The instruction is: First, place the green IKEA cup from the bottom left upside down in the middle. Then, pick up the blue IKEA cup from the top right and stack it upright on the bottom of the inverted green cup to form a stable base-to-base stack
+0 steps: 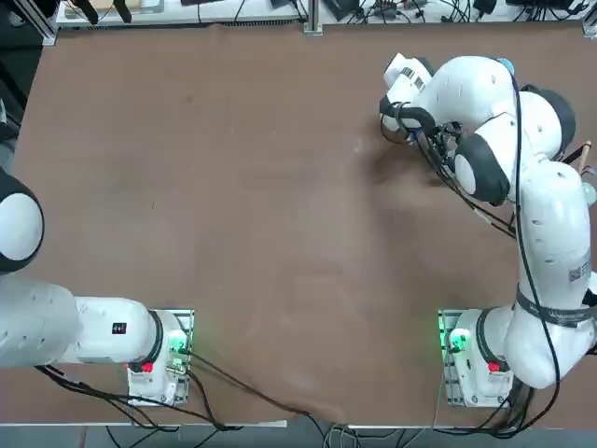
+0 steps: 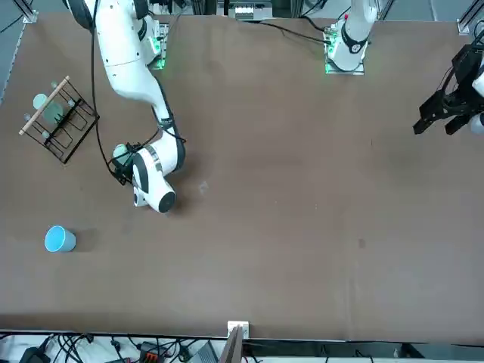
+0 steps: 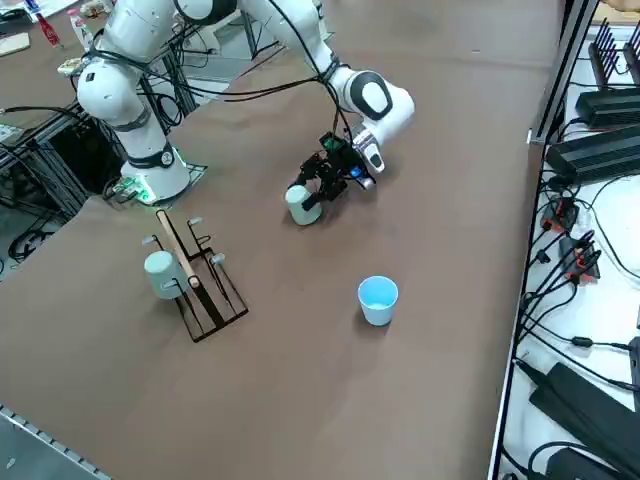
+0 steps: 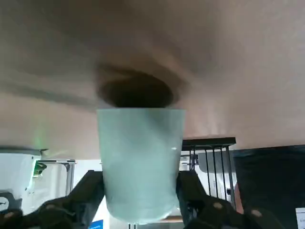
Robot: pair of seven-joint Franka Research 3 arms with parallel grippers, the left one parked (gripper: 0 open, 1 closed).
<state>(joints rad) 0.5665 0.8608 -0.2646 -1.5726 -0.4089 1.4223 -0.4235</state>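
- The right gripper [image 4: 140, 191] is closest to the wrist camera, and its two fingers [image 4: 88, 188] are closed on the sides of the green IKEA cup [image 4: 140, 162]. One finger presses on each side of the cup.
- In the wrist view the wide end of the cup points toward the counter [image 4: 238, 57] and a dark shadow lies just under it. I judge that the cup is turned upside down, but I cannot tell if its rim touches the surface already.
- In the right side view the green IKEA cup [image 3: 302, 204] is at the counter [image 3: 440, 150] level below the right gripper [image 3: 322, 190], on the robot's right side. It is not yet at the middle [image 1: 280, 215], which is bare.
- The blue IKEA cup [image 3: 378, 300] stands upright with its opening up, well apart from the gripper and nearer to the far edge of the counter. It is untouched.
- A black wire rack [image 3: 195, 280] with a wooden bar stands beside this area and carries another pale cup [image 3: 160, 274]. It has no part in the task.
- My judgement on progress: the first step is in hand but not finished. The green cup is gripped and seems inverted, but it must be set down in the middle and released. The whole second step, to lift the blue cup and stack it base to base, is left.
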